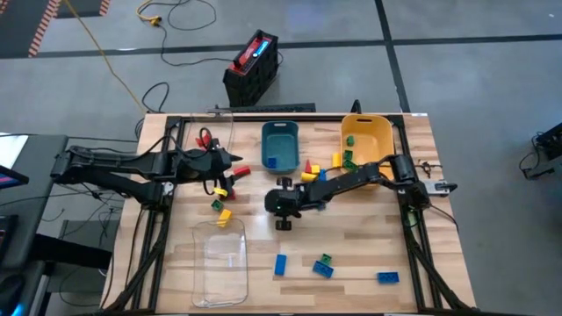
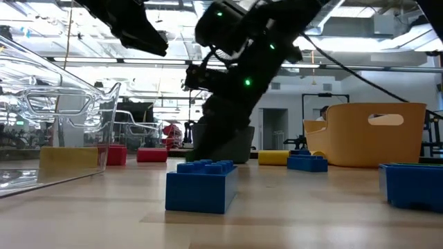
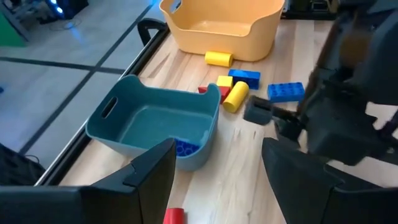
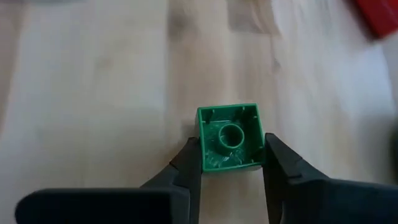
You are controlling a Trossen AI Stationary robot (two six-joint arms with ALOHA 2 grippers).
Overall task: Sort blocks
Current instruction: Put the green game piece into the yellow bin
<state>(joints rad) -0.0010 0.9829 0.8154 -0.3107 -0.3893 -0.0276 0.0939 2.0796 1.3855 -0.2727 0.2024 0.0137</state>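
My right gripper (image 4: 229, 148) is shut on a green block (image 4: 229, 138) over the middle of the table (image 1: 283, 213). My left gripper (image 3: 217, 163) hangs open and holds nothing, above the table's left part (image 1: 235, 172) near the teal bin (image 3: 155, 121). Blue blocks (image 1: 280, 264) (image 1: 387, 277) and a green-on-blue pair (image 1: 323, 264) lie toward the near edge. Yellow, red and blue blocks (image 3: 235, 87) lie between the two bins. A blue block (image 3: 184, 148) lies inside the teal bin. My right gripper pinches the green block by two opposite side walls (image 4: 203, 155) between its two fingers (image 4: 189, 163). The fingers slant down from above. The block's hollow underside (image 4: 232, 134) faces the wrist camera. I cannot tell whether it is clear of the table.
The yellow bin (image 1: 366, 139) stands at the far right and holds green blocks. One clear tray (image 1: 221, 263) lies at the near left and another (image 1: 215, 132) at the far left. Small red and yellow blocks (image 1: 219, 209) lie by the left gripper.
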